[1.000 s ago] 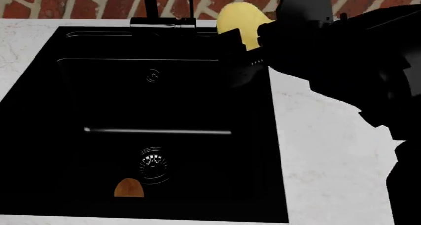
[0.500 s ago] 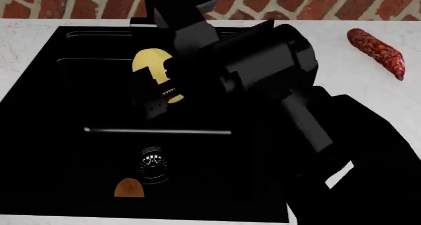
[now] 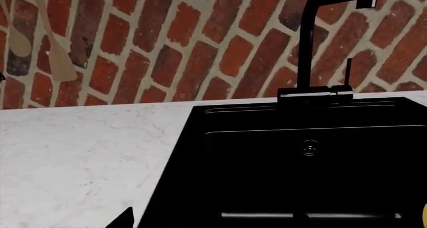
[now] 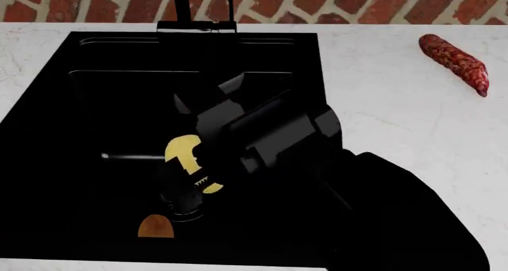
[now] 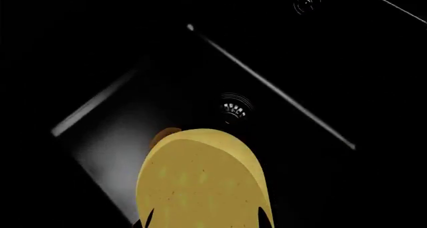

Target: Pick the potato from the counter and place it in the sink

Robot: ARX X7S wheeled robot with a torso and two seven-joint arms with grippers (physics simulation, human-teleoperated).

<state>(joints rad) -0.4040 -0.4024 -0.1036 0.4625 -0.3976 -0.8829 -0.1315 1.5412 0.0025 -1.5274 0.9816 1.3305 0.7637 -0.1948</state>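
Note:
The pale yellow potato (image 4: pixel 182 151) is held in my right gripper (image 4: pixel 193 171), low inside the black sink (image 4: pixel 95 104), just above the round metal drain (image 4: pixel 184 201). In the right wrist view the potato (image 5: pixel 200 183) fills the space between the dark fingertips (image 5: pixel 148 219), with the drain (image 5: pixel 233 108) beyond it. The white marble counter (image 4: pixel 397 122) surrounds the sink. My left gripper is only a dark tip (image 3: pixel 123 219) at the edge of the left wrist view, over the counter (image 3: pixel 80 153) beside the sink (image 3: pixel 300 163).
A small orange-brown rounded item (image 4: pixel 156 226) lies on the sink floor near the drain. A long red-speckled sausage (image 4: pixel 452 56) lies on the counter at the far right. The black faucet (image 4: pixel 190 12) stands at the sink's back edge, before a brick wall.
My right arm has swung left and down with the potato, from the sink's back right corner to low over the drain.

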